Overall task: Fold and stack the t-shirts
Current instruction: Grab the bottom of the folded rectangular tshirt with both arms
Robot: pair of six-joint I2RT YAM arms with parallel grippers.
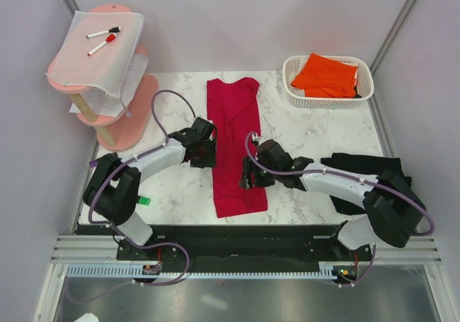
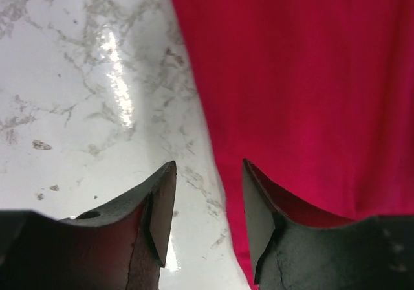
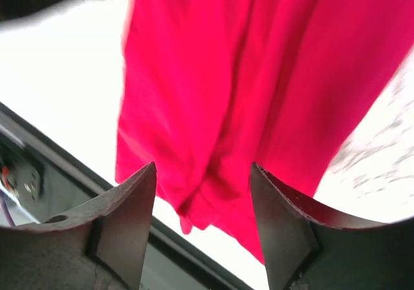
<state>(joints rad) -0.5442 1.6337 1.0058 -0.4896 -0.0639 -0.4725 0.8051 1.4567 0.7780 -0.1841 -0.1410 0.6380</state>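
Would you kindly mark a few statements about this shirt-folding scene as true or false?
1. The red t-shirt lies as a long strip on the table. True.
2. The orange t-shirt is stacked on the red one. False: it lies in the white basket.
3. The left pincer and the right pincer both stand open, gripping nothing. True.
4. The black t-shirt lies on the pink shelf. False: it lies at the table's right side.
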